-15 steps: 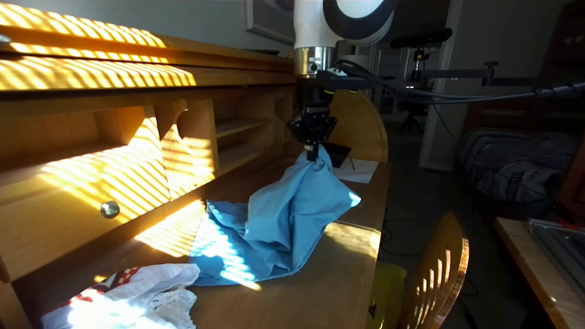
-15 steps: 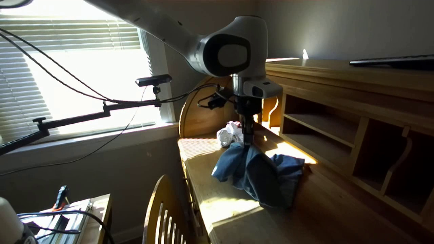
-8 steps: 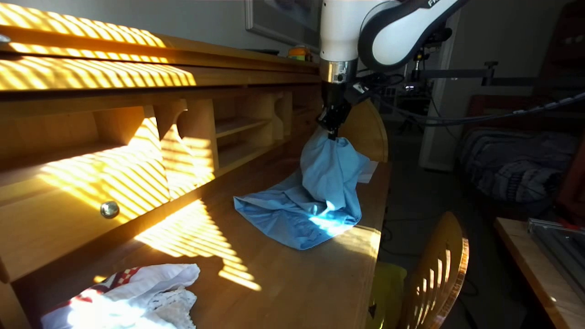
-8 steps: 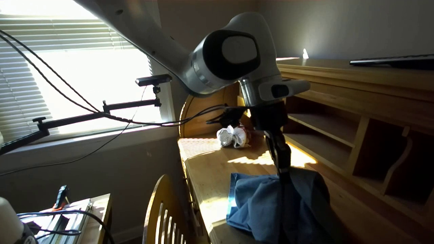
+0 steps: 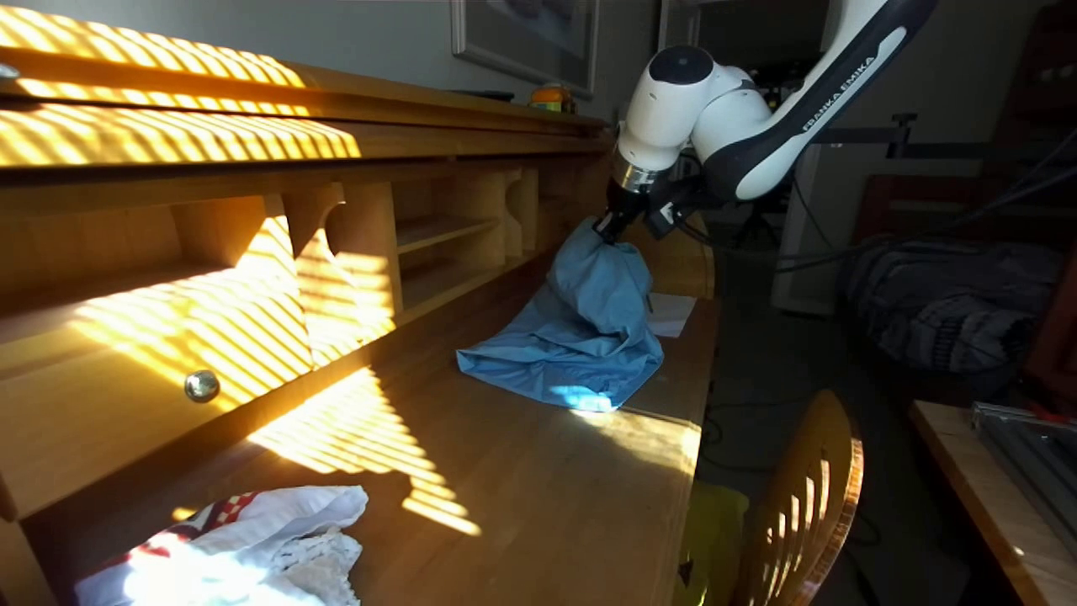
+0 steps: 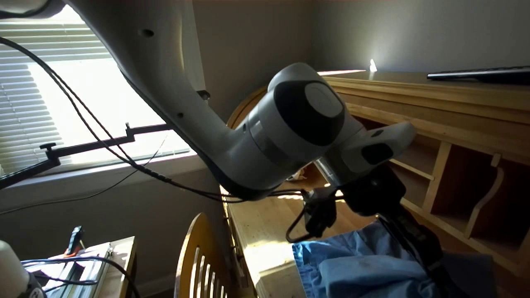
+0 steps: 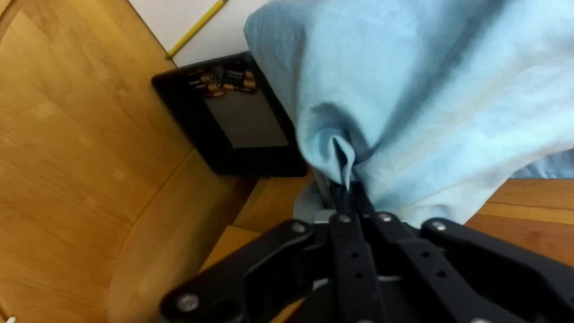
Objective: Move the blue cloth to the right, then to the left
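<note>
Above the desk, the claw is clamping a pinched fold of the blue cloth between its jaws. The cloth is hanging from the claw, reaching down to the desk, its lower part spreading and resting upon the desk.

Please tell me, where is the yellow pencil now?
In the wrist view, the yellow pencil lies at upper left, on the white paper, just above the black tray and left of the blue cloth.
</note>
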